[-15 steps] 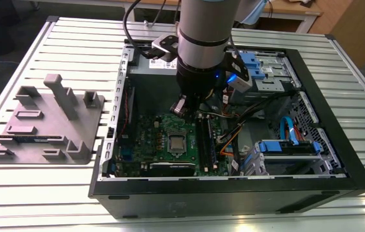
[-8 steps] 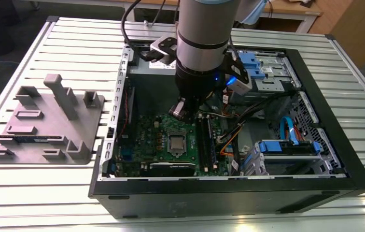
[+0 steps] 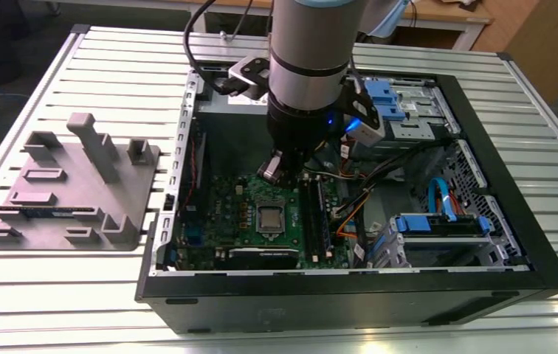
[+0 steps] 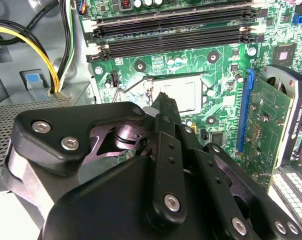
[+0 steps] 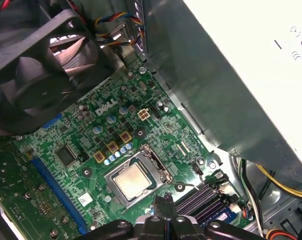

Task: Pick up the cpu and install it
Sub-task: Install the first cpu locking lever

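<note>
The cpu point(image 5: 132, 181) is a silvery square lying flat in its socket frame on the green motherboard point(image 5: 71, 135) inside the open computer case point(image 3: 358, 291). It is also seen in the exterior view, cpu point(image 3: 270, 217), and in the second wrist view, cpu point(image 4: 186, 92), where the fingers partly cover it. My gripper point(image 5: 164, 201) hangs just above the board beside the socket, on the side towards the memory slots point(image 4: 176, 42). Its fingers are pressed together with nothing between them. In the exterior view the gripper point(image 3: 277, 173) is a little above the socket, inside the case.
A grey fixture block point(image 3: 67, 192) with slots and posts lies on the slatted table at the exterior view's left. Inside the case are a graphics card point(image 4: 268, 120), a black fan point(image 5: 36, 75), the power supply box point(image 5: 251, 75), loose cables point(image 3: 358, 206) and blue drive cages point(image 3: 441, 225).
</note>
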{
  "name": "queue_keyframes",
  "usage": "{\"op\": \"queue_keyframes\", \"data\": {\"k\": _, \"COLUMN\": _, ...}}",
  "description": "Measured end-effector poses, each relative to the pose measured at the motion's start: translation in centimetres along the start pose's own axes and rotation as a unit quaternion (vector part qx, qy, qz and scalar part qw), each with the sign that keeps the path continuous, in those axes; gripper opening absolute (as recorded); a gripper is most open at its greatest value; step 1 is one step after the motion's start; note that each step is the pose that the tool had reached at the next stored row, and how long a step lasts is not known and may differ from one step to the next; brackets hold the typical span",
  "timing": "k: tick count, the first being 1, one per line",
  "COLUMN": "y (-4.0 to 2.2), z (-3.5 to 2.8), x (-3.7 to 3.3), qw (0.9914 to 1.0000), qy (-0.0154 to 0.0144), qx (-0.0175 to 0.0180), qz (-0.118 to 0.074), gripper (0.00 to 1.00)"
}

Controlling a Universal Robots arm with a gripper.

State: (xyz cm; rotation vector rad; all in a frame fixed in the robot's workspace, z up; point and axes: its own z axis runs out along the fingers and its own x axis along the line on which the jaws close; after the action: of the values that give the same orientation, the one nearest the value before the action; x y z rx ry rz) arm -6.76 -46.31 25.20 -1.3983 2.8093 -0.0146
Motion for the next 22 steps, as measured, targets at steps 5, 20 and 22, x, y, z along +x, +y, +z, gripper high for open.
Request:
{"op": "queue_keyframes", "data": {"k": 5, "y": 0.0, "z": -0.21, "x": 0.0, "qw": 1.0, "qy": 0.0, "qx": 0.0, "qz": 0.0, "gripper": 0.1}}
{"op": "queue_keyframes", "data": {"k": 20, "y": -0.01, "z": -1.24, "x": 0.0, "qw": 1.0, "qy": 0.0, "qx": 0.0, "qz": 0.0, "gripper": 0.1}}
{"op": "queue_keyframes", "data": {"k": 22, "y": -0.01, "z": -1.3, "x": 0.0, "qw": 1.0, "qy": 0.0, "qx": 0.0, "qz": 0.0, "gripper": 0.1}}
